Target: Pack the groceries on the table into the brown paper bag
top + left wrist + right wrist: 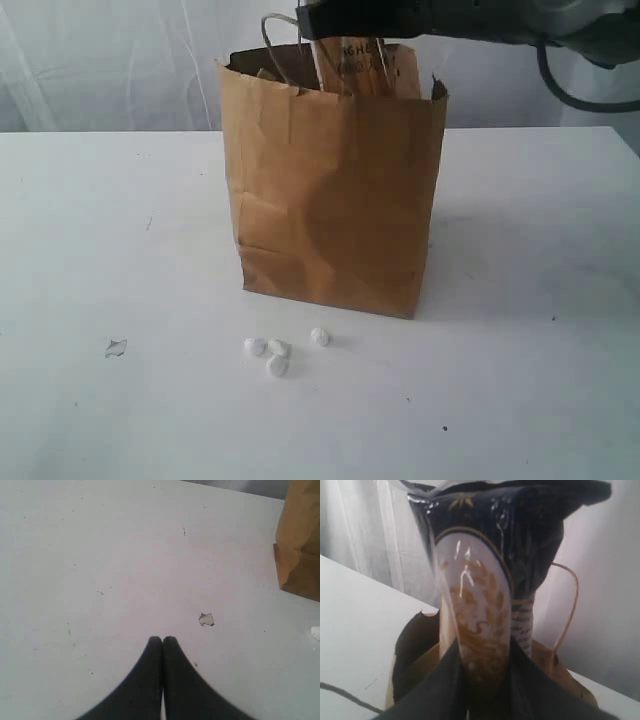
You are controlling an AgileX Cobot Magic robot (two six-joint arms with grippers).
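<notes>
Paper bag [335, 200]: upright on the table [100, 230], near its middle.
Spaghetti packet [475, 605]: upright in the bag's open top, upper end above the rim, between the right gripper's [484, 662] fingers.
Four small round pieces [278, 352]: clustered on the table, just before the bag.
Scrap [206, 619]: on the table, left of those pieces, near the left gripper [162, 640].

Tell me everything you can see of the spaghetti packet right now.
The long spaghetti packet is glossy dark-blue film with a pale oval panel bearing a gold wheat-like emblem. The right pincer is shut on it, holding it roughly upright over the brown paper bag; its lower part is hidden inside the open mouth, printed film showing above the rim.
</notes>
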